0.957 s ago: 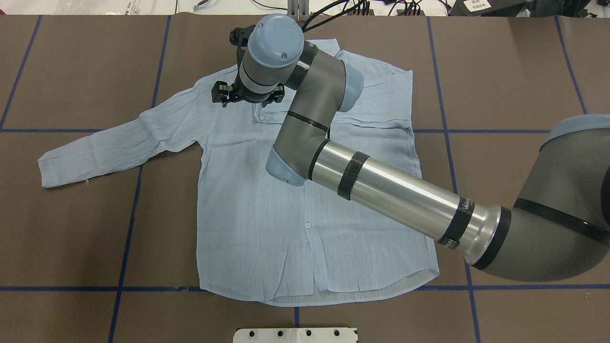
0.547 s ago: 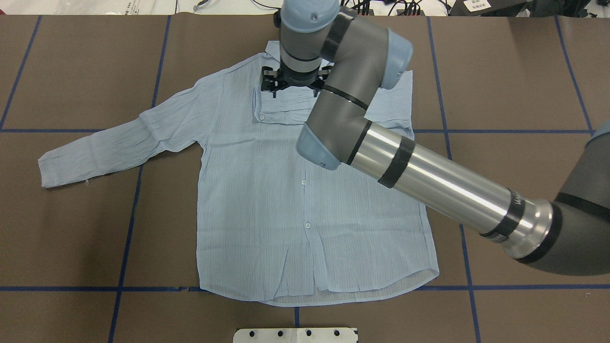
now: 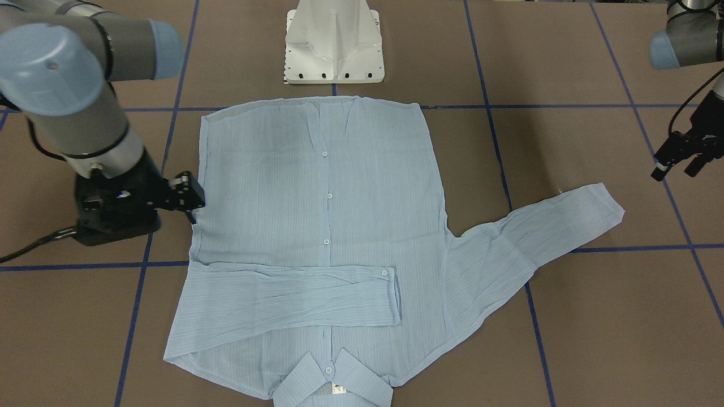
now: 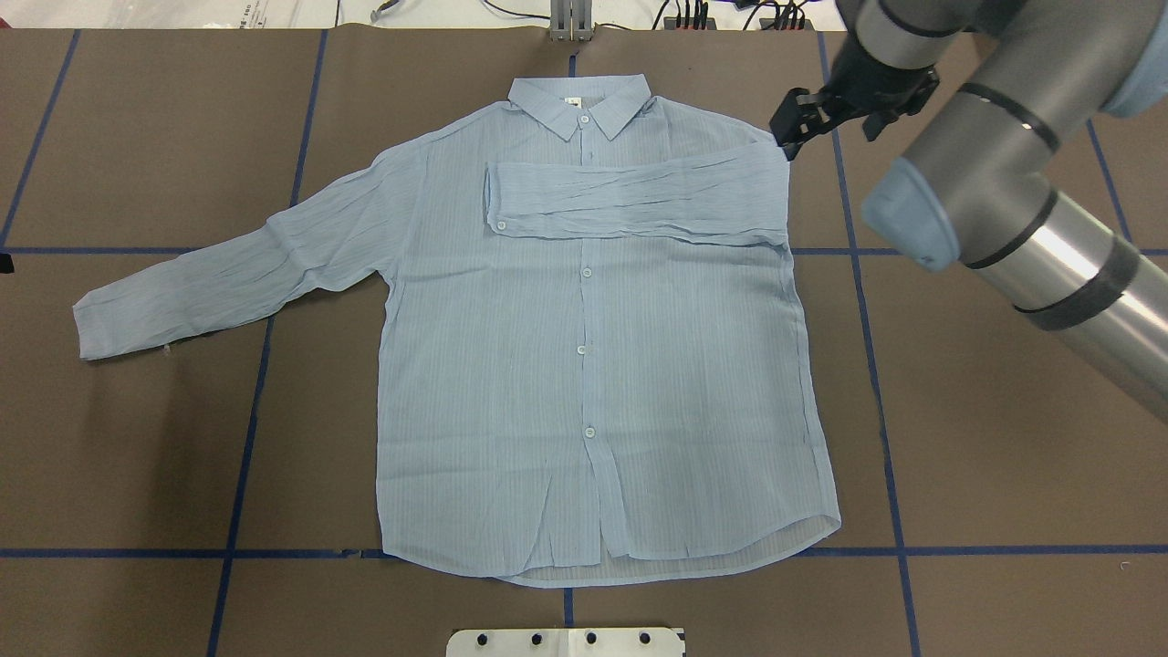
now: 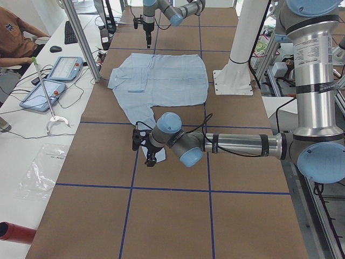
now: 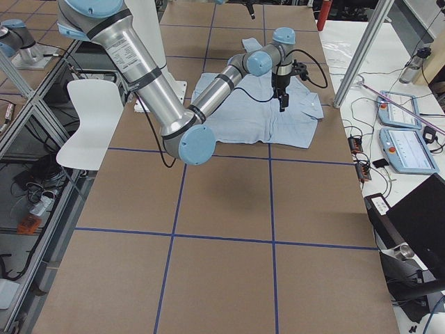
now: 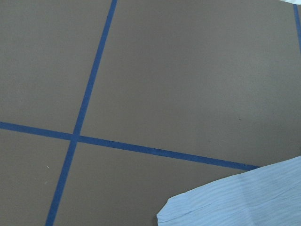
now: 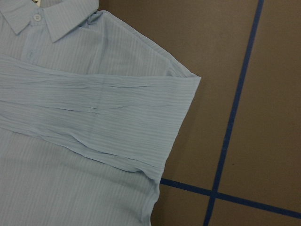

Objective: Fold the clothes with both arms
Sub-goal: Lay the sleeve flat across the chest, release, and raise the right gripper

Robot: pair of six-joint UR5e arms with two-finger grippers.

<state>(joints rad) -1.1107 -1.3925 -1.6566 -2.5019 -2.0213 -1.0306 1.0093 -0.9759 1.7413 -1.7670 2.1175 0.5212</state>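
- Brown worktop covering, marked into large squares by blue tape lines; the robot's white pedestal stands at the near edge, and benches with control tablets lie beyond the far one.
- 1 light blue striped shirt lies flat and buttoned in the middle, front up, collar pointing away from the robot.
- Its sleeve on the robot's right is folded across the chest just below the collar, cuff reaching past the button line.
- Its other sleeve lies spread out on the worktop, angled down and away from the body.
- Your right hand hovers just beside the folded shoulder, fingers apart, holding nothing.
- Your left hand hangs above bare worktop near the spread sleeve's cuff, fingers apart, also holding nothing.
- Expect the fabric to be very light, thin and limp. Its crinkles suggest it will bunch and drag rather than slide as 1 piece.
- Judging by the layout, the spread sleeve is next: pinch the cuff at its edge, catching both layers, and carry it low across the chest.
- For body folds, 2 grips look safest, at the shoulder seam and at the hem.
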